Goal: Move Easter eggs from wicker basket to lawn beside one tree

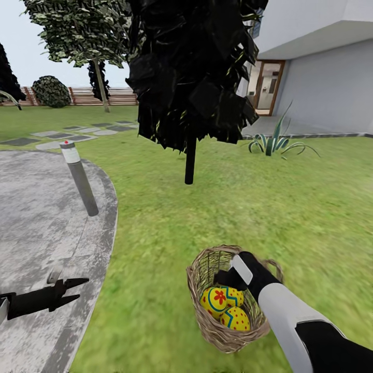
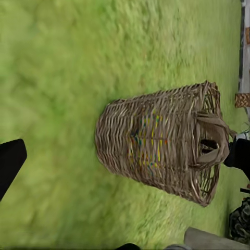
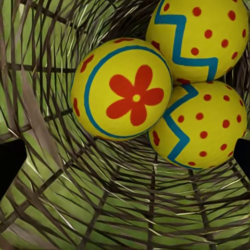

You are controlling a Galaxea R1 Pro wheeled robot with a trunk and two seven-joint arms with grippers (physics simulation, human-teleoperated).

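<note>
Green lawn point(image 1: 217, 217) covers the ground in front of a white house point(image 1: 321, 62), with a grey paved area point(image 1: 41, 217) and a short post point(image 1: 80, 178) on the left side. On the grass stands a wicker basket point(image 1: 204, 280), and inside it three Easter eggs point(image 1: 224, 305) lie close together, touching each other. The right gripper point(image 1: 224, 277) reaches into the mouth of the basket above the eggs; its fingers are apart and hold nothing. The left gripper point(image 1: 77, 290) hangs over the pavement, well apart from the basket, with its fingers spread. Behind the basket is a black-leaved tree point(image 1: 191, 72), and farther away a tree with a pale trunk point(image 1: 101, 85).
</note>
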